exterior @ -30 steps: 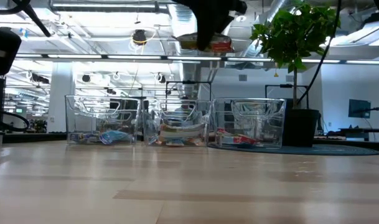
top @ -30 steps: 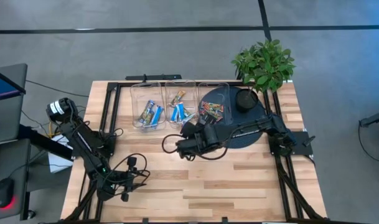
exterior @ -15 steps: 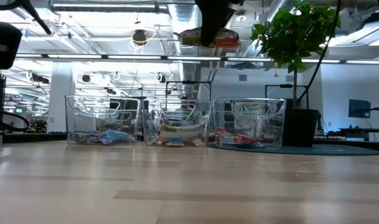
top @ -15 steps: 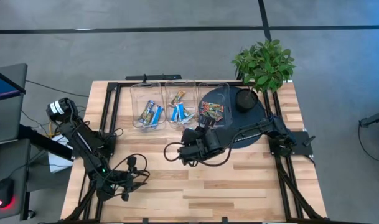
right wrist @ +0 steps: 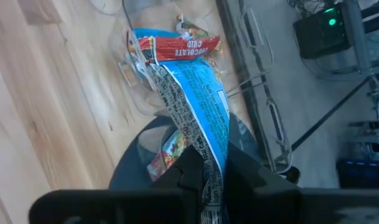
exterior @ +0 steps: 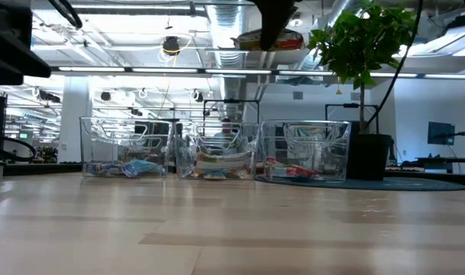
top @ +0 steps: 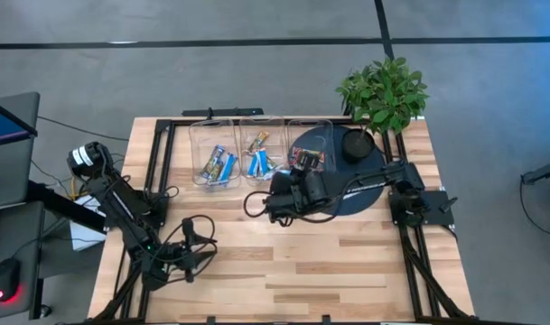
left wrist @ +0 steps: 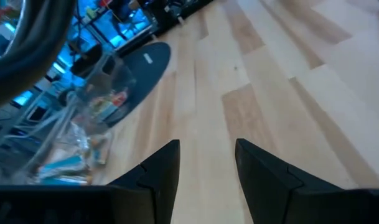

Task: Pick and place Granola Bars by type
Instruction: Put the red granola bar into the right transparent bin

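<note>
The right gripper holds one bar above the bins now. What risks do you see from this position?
1. The right gripper pinches the granola bar only by one end of its wrapper, so it may slip out before release.
2. The bar hangs near the right bin, close to the wall shared with the middle bin; dropped from this height, it could land on a rim or in the wrong bin.

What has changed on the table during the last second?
The right gripper, shut on a granola bar, has moved up slightly near the right bin. The left gripper shifted slightly and stays open and empty. The bins and the bars inside did not move.
</note>
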